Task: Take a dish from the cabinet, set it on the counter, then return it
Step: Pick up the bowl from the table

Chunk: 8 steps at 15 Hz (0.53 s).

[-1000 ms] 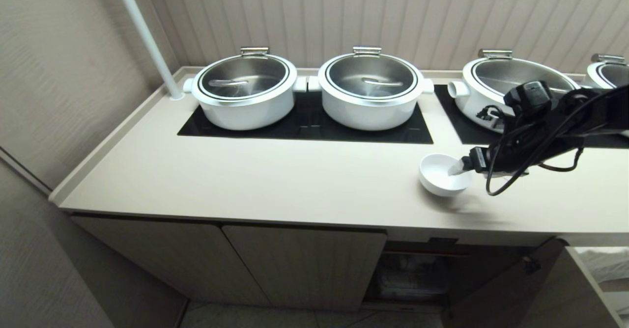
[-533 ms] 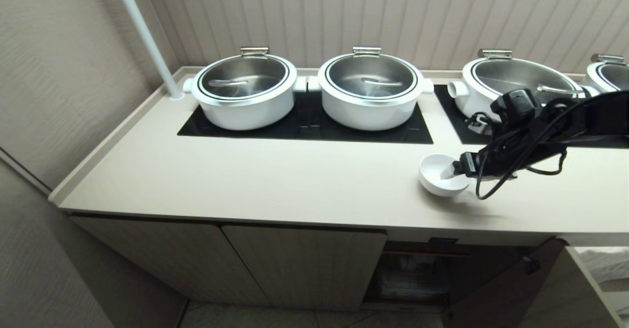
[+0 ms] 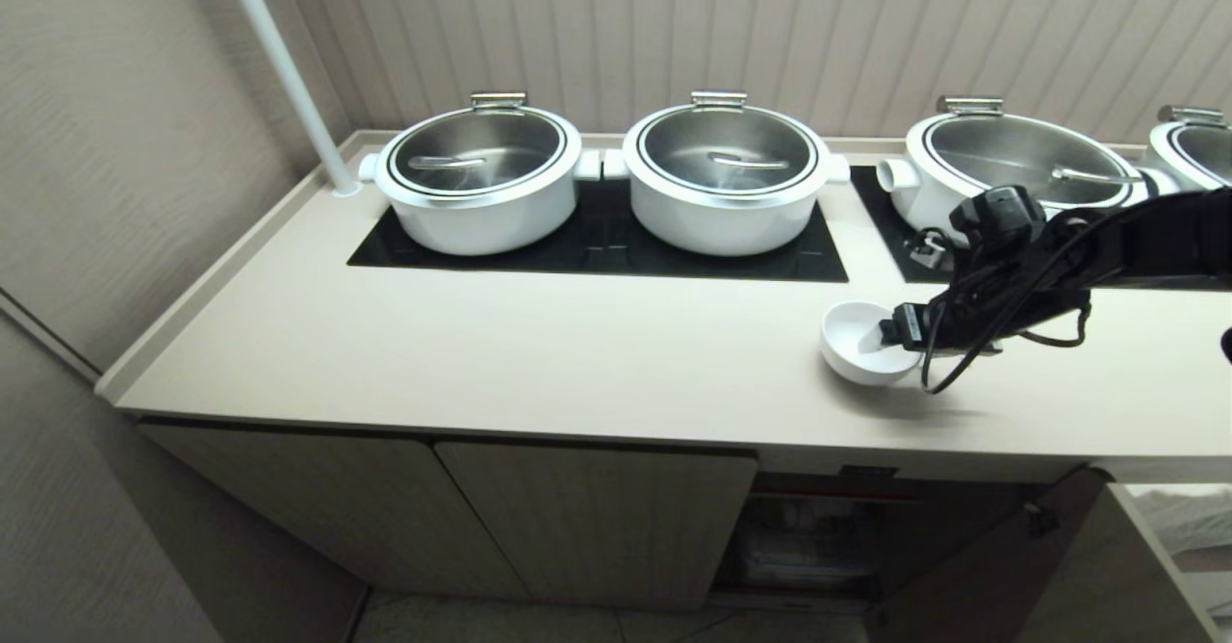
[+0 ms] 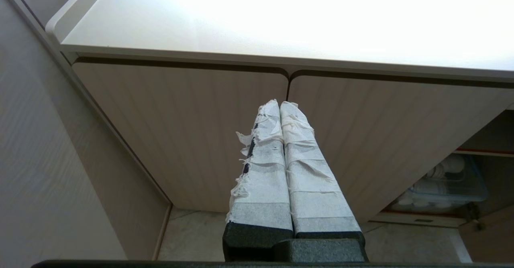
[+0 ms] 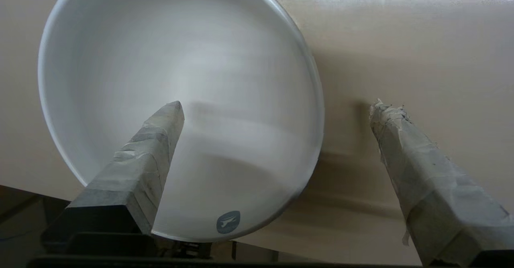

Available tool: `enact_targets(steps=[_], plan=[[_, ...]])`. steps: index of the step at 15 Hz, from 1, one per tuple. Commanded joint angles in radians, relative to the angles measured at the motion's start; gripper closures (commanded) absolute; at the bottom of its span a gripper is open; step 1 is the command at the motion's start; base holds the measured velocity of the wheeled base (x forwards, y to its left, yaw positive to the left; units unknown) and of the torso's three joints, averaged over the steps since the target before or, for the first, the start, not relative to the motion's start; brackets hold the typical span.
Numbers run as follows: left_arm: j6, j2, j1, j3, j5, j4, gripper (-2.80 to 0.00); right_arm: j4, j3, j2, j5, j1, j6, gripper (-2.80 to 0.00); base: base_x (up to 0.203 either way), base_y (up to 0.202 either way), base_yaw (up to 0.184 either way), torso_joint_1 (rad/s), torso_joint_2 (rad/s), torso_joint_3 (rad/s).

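Observation:
The dish (image 3: 849, 343), a small white bowl, stands upright on the beige counter (image 3: 577, 354) near its front right part. My right gripper (image 3: 890, 335) is open and straddles the bowl's right rim. In the right wrist view one taped finger (image 5: 152, 147) reaches inside the dish (image 5: 180, 59) and the other finger (image 5: 405, 147) hangs outside it over the counter (image 5: 401, 39). Neither finger visibly presses the rim. Below the counter the cabinet (image 3: 597, 518) has its right compartment (image 3: 818, 537) open. My left gripper (image 4: 280, 103) is shut and empty, parked low before the closed ribbed doors (image 4: 180, 119).
Several large white pots (image 3: 481, 181) with steel lids sit on black glass panels (image 3: 597, 248) along the back. A white pole (image 3: 289, 75) rises at the back left corner. The open cabinet door (image 3: 991, 566) swings out at lower right. A clear bin of white dishes (image 4: 445, 183) rests on the red-edged shelf.
My right gripper has slid left and down, bringing one finger deeper into the dish. The dish has stayed in place and the jaws have stayed open. The left arm has not moved.

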Motion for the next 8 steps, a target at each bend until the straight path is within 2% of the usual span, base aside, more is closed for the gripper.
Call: enact_targets(steps=[1,8], plan=[[-0.001,0.0,0.0,0.001,0.001,-0.001,0.0,0.001,-0.001,0.016,0.001,0.0,0.0,-2.8,0.0,0.0,0.0,0.0,0.0,0.0],[-0.001,0.0,0.0,0.0,0.001,-0.001,0.0,0.0,-0.001,0.028,0.001,0.0,0.002,-2.8,0.0,0.0,0.0,0.0,0.0,0.0]])
